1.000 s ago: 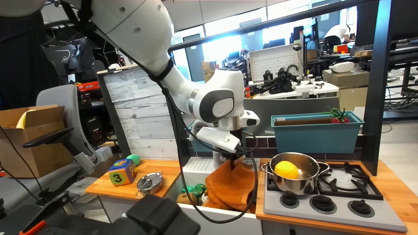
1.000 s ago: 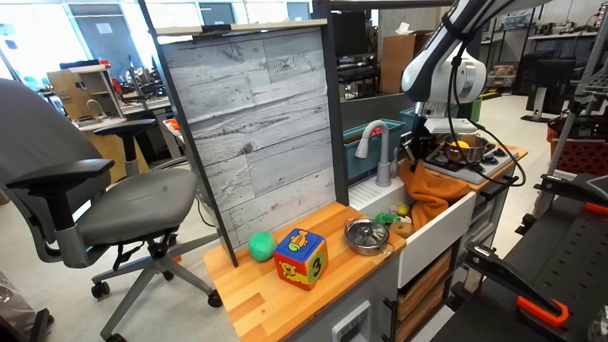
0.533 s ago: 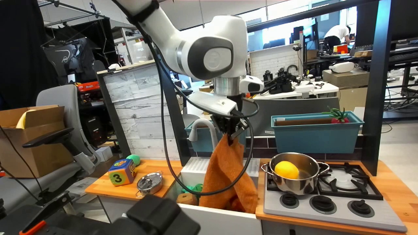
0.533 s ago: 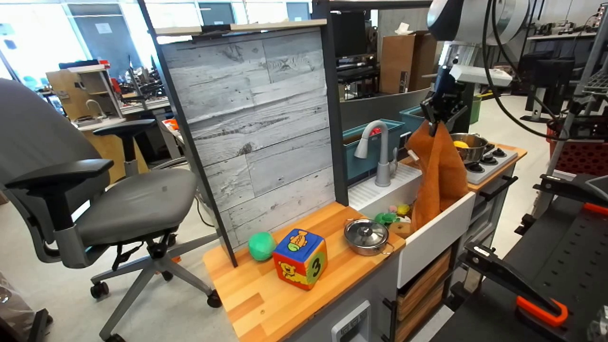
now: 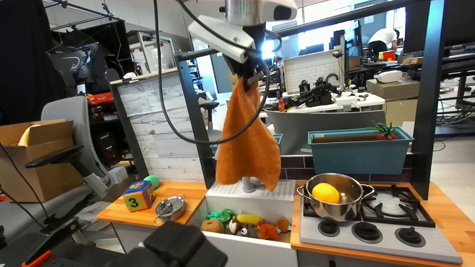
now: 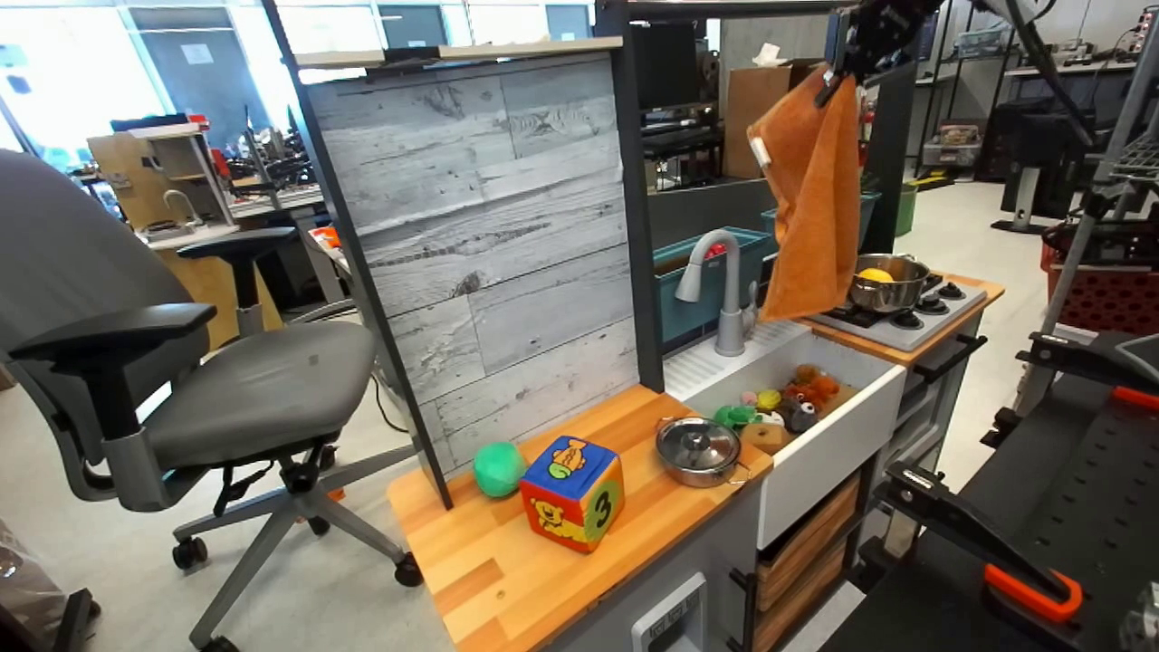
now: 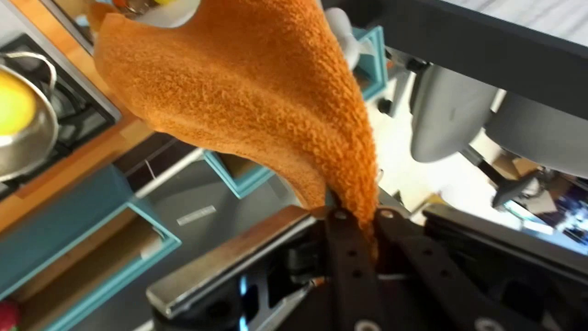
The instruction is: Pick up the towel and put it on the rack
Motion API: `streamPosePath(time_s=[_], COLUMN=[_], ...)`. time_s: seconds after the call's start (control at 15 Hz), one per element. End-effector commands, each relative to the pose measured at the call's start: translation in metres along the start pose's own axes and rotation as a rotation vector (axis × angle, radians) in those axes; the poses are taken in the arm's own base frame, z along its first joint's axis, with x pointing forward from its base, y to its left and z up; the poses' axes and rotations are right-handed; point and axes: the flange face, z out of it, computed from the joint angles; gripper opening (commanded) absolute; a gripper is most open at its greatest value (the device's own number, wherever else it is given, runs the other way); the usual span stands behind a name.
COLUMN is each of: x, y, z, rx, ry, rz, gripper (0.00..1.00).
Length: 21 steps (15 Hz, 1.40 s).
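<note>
An orange towel (image 5: 248,157) hangs freely in the air above the sink (image 5: 256,252). My gripper (image 5: 248,84) is shut on its upper end. The towel also hangs from the gripper (image 6: 826,91) in an exterior view (image 6: 810,226), with a small white tag on its edge. In the wrist view the towel (image 7: 239,87) runs up from between the fingertips (image 7: 363,214). A dark horizontal bar (image 5: 334,20) spans the top of the kitchen frame behind the gripper.
A grey faucet (image 6: 729,290) stands behind the sink, which holds several toys. A pot (image 5: 334,213) with a yellow fruit sits on the stove at one side. A teal planter (image 5: 360,152) is behind the stove. A lidded pan (image 5: 170,208) and block (image 5: 139,195) sit on the counter.
My gripper has risen well above the sink with the towel. The towel's lower part, in the sink before, now hangs clear of it, and the toys inside are uncovered.
</note>
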Motion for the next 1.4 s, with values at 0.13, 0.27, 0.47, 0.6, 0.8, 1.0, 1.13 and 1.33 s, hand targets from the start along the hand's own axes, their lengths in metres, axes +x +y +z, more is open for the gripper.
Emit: streamPosePath(time_s=[0.13,0.27,0.47,0.6,0.8,1.0,1.13,1.33], x=[0.001,0.008,0.017,0.026,0.048,0.077,0.103,0.139], y=[-0.053,-0.072,-0.107,-0.138,-0.18,-0.212,-0.223,-0.229], z=[-0.142,-0.198,-0.281,-0.333,-0.367,-0.373,-0.361,-0.336], rx=[0.263,0.35,0.457,0.514,0.546,0.562,0.575,0.566], ry=[0.227,0.313,0.448,0.536,0.6,0.638,0.694,0.739], rz=[-0.08,-0.088,-0.084,-0.085,-0.072,-0.018,0.051,0.118], gripper=[0.01,0.01,0.01,0.01,0.01,0.01,0.01,0.01])
